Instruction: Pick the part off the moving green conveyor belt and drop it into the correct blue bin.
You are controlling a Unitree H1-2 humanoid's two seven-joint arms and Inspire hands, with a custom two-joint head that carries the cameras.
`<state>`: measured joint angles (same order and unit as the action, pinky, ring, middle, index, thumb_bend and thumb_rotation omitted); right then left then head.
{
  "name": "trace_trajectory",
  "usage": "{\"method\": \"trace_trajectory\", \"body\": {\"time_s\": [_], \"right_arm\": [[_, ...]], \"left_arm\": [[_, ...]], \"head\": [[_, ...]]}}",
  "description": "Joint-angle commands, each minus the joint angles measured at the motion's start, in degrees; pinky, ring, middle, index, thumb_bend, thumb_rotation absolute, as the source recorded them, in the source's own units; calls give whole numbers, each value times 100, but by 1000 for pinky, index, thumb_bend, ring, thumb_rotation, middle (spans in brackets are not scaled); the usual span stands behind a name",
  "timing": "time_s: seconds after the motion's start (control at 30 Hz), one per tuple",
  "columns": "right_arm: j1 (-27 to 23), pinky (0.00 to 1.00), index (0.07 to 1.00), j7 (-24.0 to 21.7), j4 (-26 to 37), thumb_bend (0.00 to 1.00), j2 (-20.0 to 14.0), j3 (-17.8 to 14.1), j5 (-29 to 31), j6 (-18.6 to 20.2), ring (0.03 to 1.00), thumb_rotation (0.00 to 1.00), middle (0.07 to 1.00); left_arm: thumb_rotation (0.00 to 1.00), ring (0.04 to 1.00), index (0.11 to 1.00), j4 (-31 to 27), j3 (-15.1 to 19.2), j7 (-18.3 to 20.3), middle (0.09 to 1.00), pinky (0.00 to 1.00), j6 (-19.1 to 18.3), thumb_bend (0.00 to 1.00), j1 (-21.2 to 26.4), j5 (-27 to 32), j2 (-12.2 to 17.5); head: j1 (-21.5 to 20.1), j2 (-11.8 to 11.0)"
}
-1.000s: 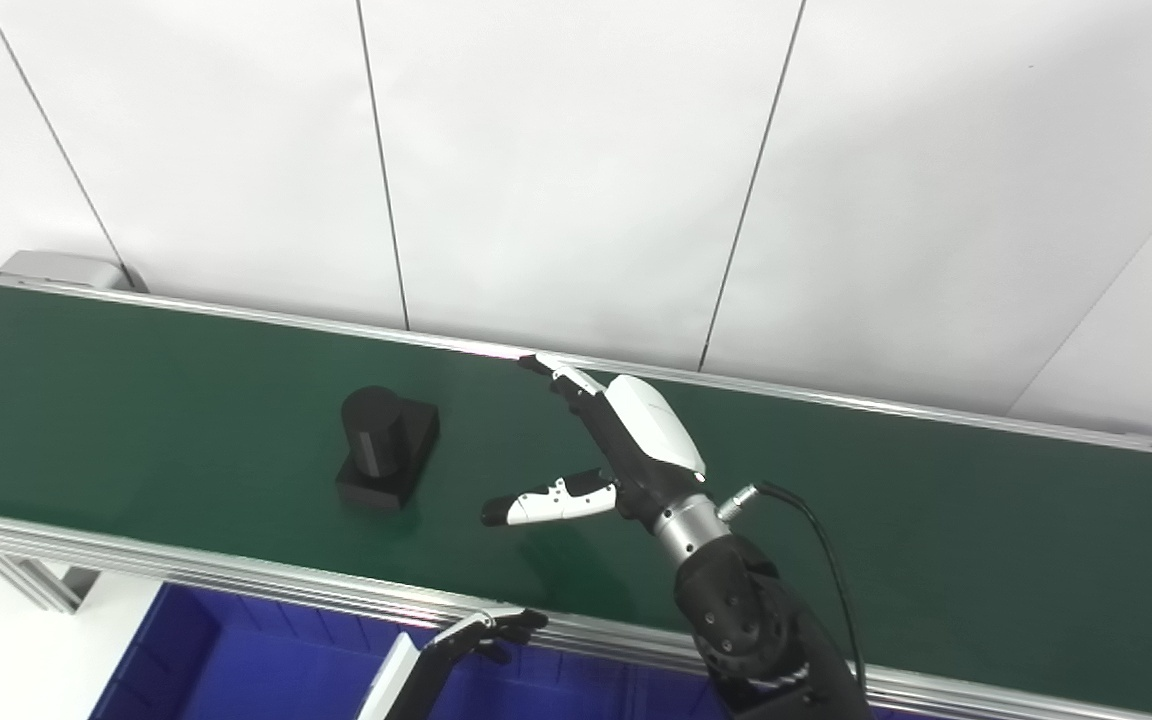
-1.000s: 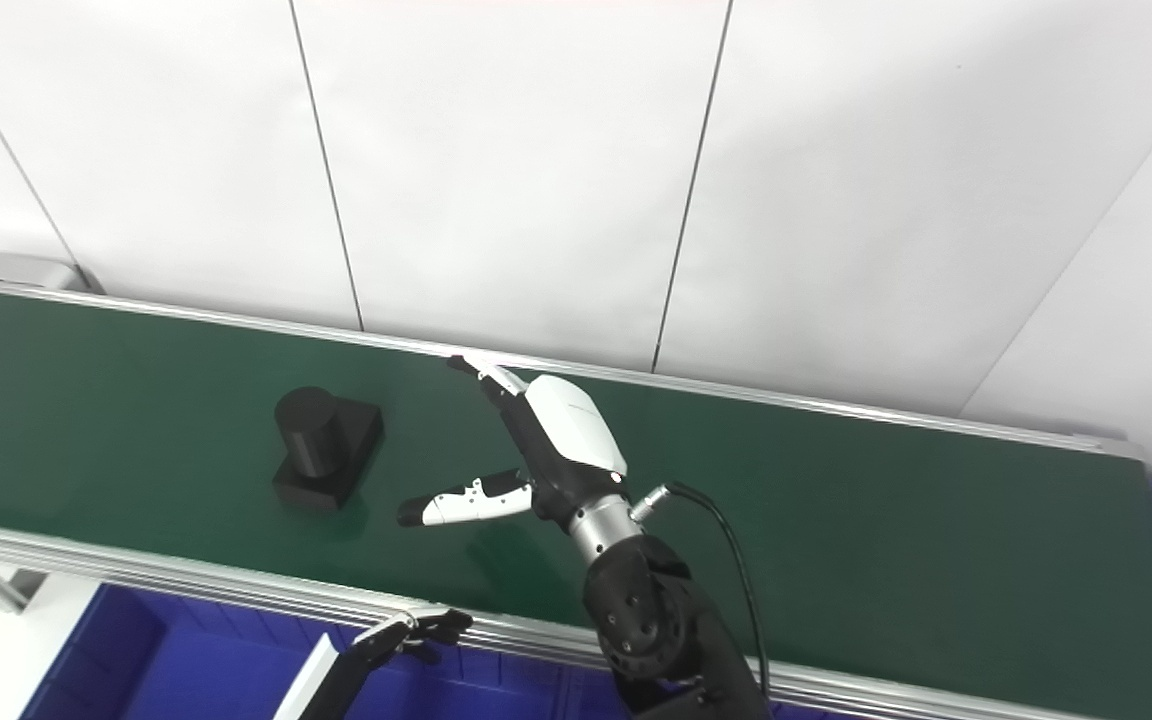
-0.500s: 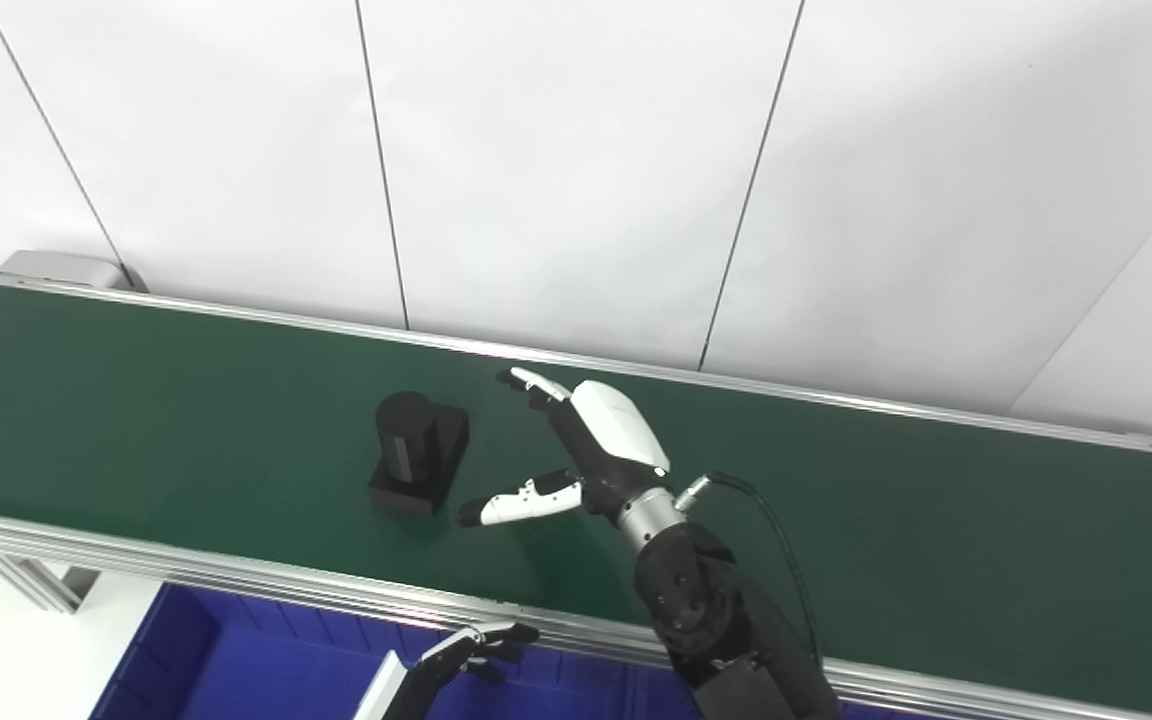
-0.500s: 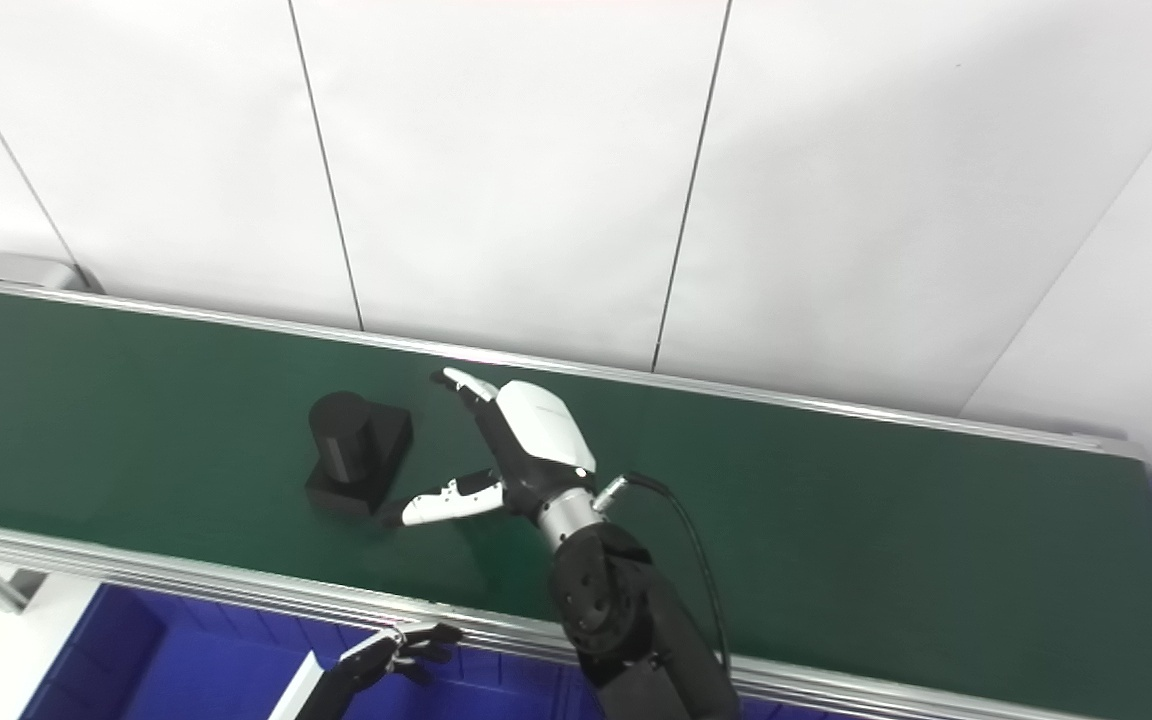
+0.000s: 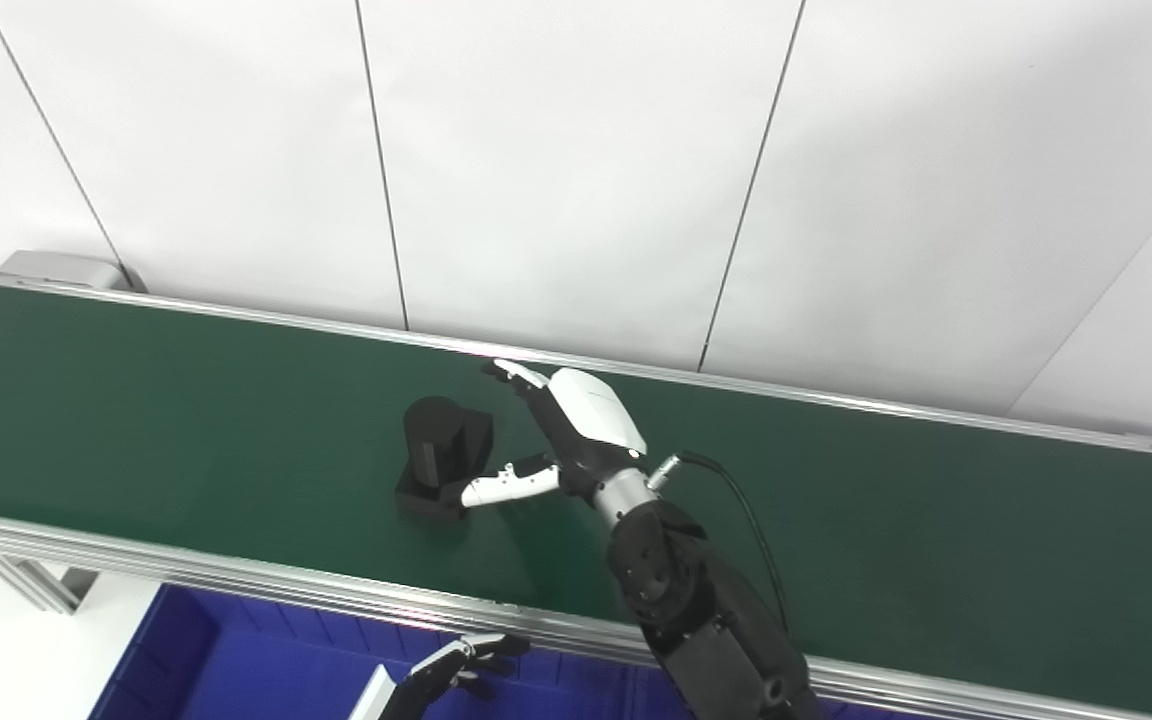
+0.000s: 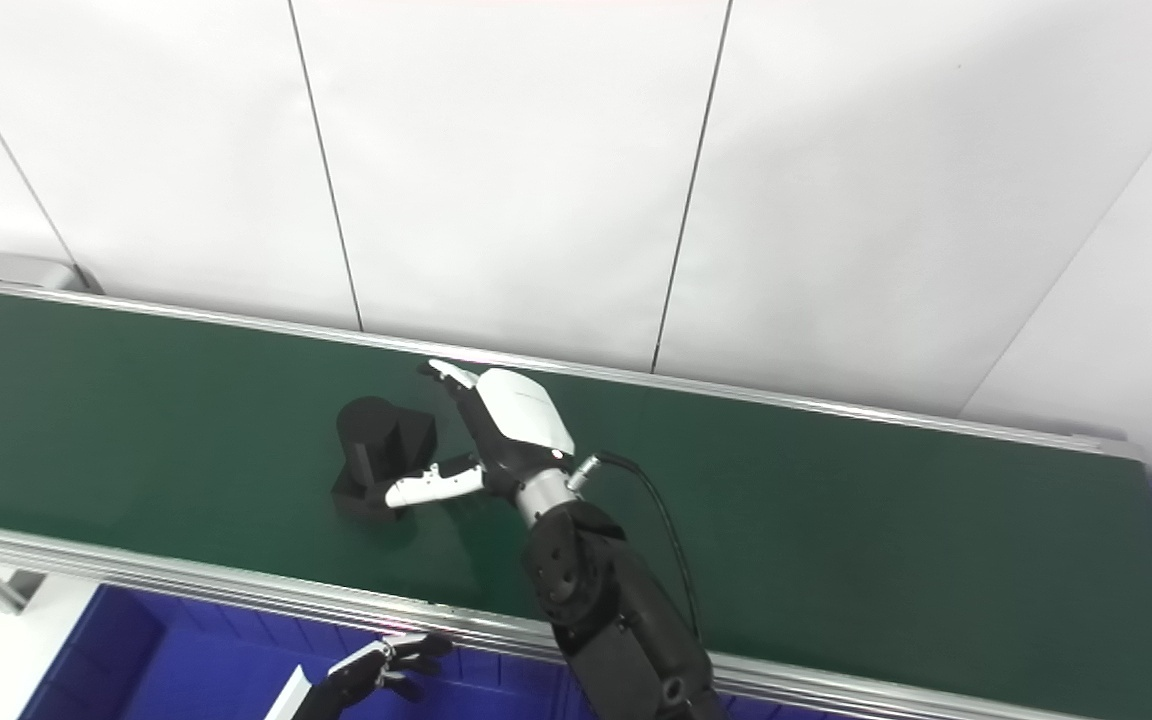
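Black part (image 5: 441, 455), upright cylinder on square base, on green conveyor belt (image 5: 186, 400), blue bin (image 5: 236, 670) below

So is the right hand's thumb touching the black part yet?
Cannot tell. In both eye views the right hand is open and its white thumb tip overlaps the base of the black part; neither view shows contact or a gap.

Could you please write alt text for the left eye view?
The right hand, open, reaches around a black part on the green conveyor belt, thumb at the part's near side. The left hand waits below the belt's near rail, above a blue bin; white wall panels stand behind.
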<state>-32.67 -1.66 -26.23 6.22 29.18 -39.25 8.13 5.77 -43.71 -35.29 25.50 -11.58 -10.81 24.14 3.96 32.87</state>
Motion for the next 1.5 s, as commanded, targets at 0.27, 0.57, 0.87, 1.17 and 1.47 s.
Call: {"method": "trace_trajectory", "body": {"time_s": [0.27, 0.57, 0.87, 1.17, 1.47], "right_arm": [[-716, 783, 883, 337, -599, 908, 342, 7, 41, -250, 852, 445, 886], [-802, 632, 825, 834, -1282, 782, 524, -13, 171, -513, 737, 201, 821], [-714, 403, 553, 1489, -1728, 517, 484, 173, -12, -832, 418, 0, 500], [-368, 413, 557, 1990, -1307, 506, 396, 105, -72, -835, 389, 0, 496], [181, 313, 546, 2163, 34, 506, 89, -105, -125, -826, 378, 0, 490]], "left_arm": [[327, 733, 739, -207, -21, -88, 780, 631, 142, 1000, -52, -163, 57], [361, 734, 743, -206, -56, -200, 781, 637, 142, 1000, -80, -256, 22], [360, 732, 743, -245, -14, -183, 777, 634, 142, 1000, -101, -230, -7], [370, 727, 747, -214, 0, -134, 777, 623, 142, 1000, -35, -187, 41], [407, 729, 754, -293, 131, -2, 780, 622, 142, 1000, -38, -203, 99]], "head": [[18, 76], [45, 142], [49, 184], [-44, 197], [-267, 324]]}}
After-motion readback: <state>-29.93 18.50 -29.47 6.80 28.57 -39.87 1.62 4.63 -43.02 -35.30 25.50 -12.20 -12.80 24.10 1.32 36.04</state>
